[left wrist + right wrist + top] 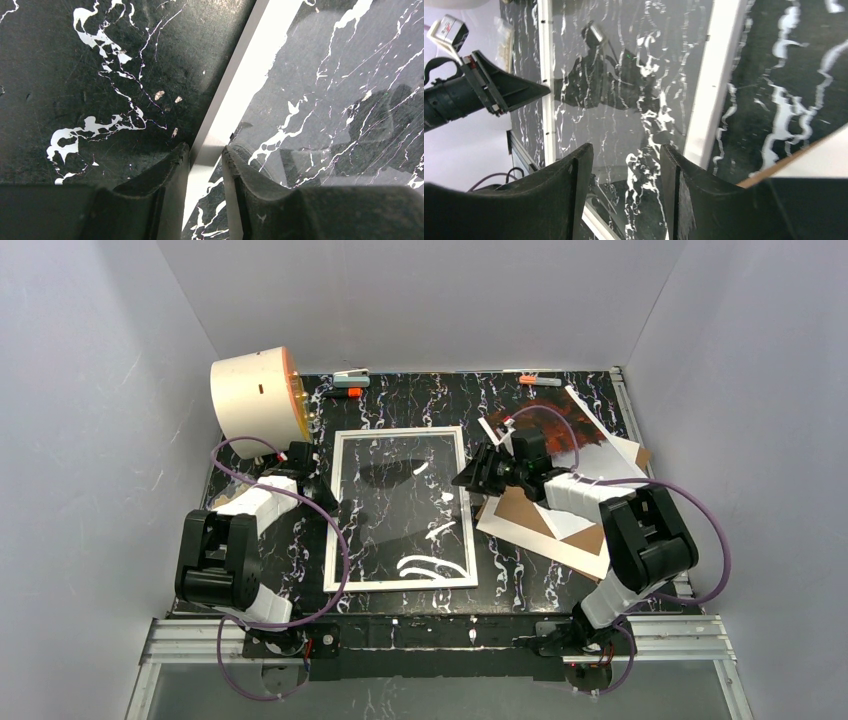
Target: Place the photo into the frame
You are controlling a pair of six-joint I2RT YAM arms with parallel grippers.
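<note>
The frame (pixel 400 583) lies flat mid-table, a thin white rectangle whose glass shows the black marble beneath. My left gripper (pixel 318 478) is at its left rail. In the left wrist view (pixel 206 148) the fingertips sit tight on either side of the white rail (pixel 250 65). My right gripper (pixel 467 478) hangs over the frame's right rail (pixel 719 75), open and empty (pixel 626 155), with glass showing between the fingers. The photo (pixel 548 425), dark red-orange with a grey half, lies at the back right, partly under my right arm.
A loose brown backing board (pixel 525 512) lies beneath a white mat (pixel 628 452) right of the frame, under my right arm. A cream cylinder with an orange face (pixel 258 395) stands at the back left. Three small pen- or cutter-like things lie along the back edge.
</note>
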